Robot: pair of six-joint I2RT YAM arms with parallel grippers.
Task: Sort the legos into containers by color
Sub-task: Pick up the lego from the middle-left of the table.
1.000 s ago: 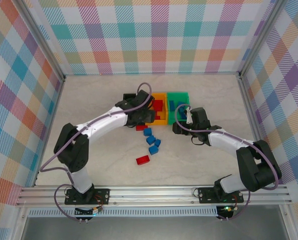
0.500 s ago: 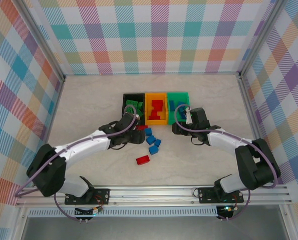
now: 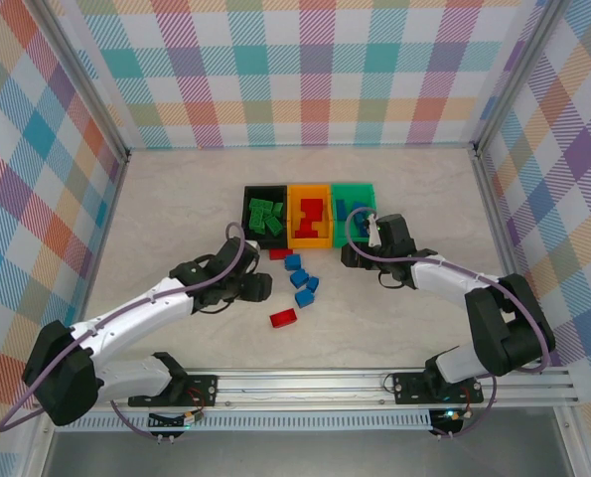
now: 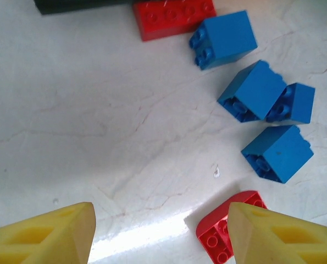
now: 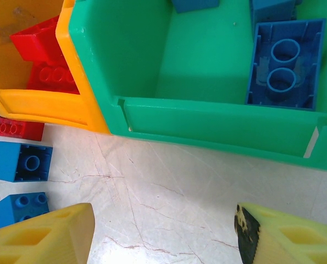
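Midway across the table [image 3: 176,199], toward its far edge, the containers [image 3: 310,241] are sitting in a row. Left gripper [image 4: 160,220] is hanging spread wide and empty in front of the black bin [image 3: 247,209]; right gripper [image 5: 163,225], equally agape, is hovering by the near wall of the green bin [image 5: 207,118]. Four blue legos [image 4: 251,91] and two red legos [image 4: 174,16] are lying loose before the bins. Two blues are touching, so I'm thinking a closing pinch risks dragging a neighbour or lifting both
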